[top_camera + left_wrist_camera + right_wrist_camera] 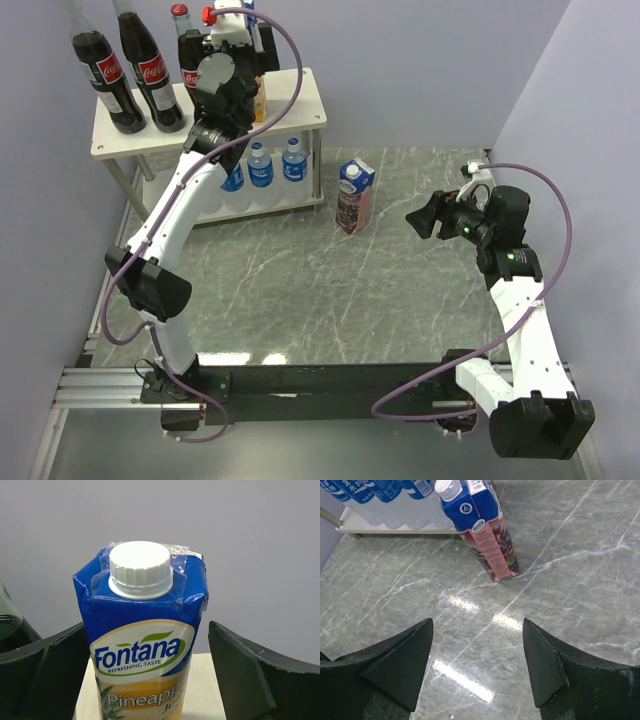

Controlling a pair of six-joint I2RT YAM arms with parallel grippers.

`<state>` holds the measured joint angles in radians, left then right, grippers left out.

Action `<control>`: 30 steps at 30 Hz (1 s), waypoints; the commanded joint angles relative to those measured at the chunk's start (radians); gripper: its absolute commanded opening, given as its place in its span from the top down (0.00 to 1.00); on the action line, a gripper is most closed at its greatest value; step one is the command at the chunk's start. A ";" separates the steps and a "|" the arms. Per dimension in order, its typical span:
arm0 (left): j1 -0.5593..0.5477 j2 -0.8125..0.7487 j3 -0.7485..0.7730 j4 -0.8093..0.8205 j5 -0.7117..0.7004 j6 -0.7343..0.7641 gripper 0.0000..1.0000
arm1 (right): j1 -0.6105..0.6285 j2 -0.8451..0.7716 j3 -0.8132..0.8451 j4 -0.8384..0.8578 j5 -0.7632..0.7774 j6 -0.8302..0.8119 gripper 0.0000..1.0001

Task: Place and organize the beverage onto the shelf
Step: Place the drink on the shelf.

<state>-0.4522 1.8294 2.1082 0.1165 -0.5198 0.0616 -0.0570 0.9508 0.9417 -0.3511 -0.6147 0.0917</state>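
- Grey marble-patterned worktop [400, 300] with pale walls on three sides; both arms are based at its 6 o'clock edge.
- The shelf [300, 95] stands at 11 o'clock in the top view: two whitish wood-grain boards on thin silver legs, wider than tall.
- Three cola bottles [100, 80], dark with red labels, stand upright in a row at the 9 o'clock end of the top board. The third is partly covered by the left arm.
- The small water bottles [262, 170] are clear with blue labels and blue caps. They stand side by side on the lower board, and the arm hides part of the row.
- The yellow carton [145, 645] stands upright on the top board, at 3 o'clock from the colas. It has a blue top, a white screw cap and a yellow front printed "Fontana" and "Pineapple".
- The left gripper [146, 625] has its jaws released and spread to either side of that carton. Wall shows between the carton and the 3 o'clock finger.
- The purple carton [353, 197] stands upright on the worktop at 4 o'clock from the shelf, just beside its end legs. It has a blue top, a white cap and a dark fruit picture.
- The right gripper [418, 222] hovers at 3 o'clock from the purple carton, apart from it, with its jaws parted and nothing between them.
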 commanded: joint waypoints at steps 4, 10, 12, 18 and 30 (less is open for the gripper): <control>-0.002 -0.076 0.007 0.035 0.015 -0.005 0.01 | -0.007 -0.003 -0.003 0.041 -0.011 -0.001 0.22; -0.003 -0.090 0.006 0.034 0.015 0.006 0.01 | -0.007 -0.004 -0.003 0.041 -0.013 -0.001 0.22; -0.005 -0.097 0.003 0.034 0.018 0.006 0.00 | -0.007 -0.004 -0.003 0.041 -0.013 -0.001 0.22; -0.023 -0.120 -0.011 0.032 0.026 0.020 0.01 | -0.007 -0.004 -0.003 0.041 -0.013 -0.003 0.22; -0.060 -0.234 -0.106 0.037 0.029 0.038 0.01 | -0.009 -0.003 -0.003 0.038 -0.020 -0.013 0.22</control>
<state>-0.5030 1.6665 2.0201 0.1154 -0.5083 0.0891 -0.0570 0.9508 0.9417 -0.3515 -0.6193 0.0910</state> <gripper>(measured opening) 0.995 0.781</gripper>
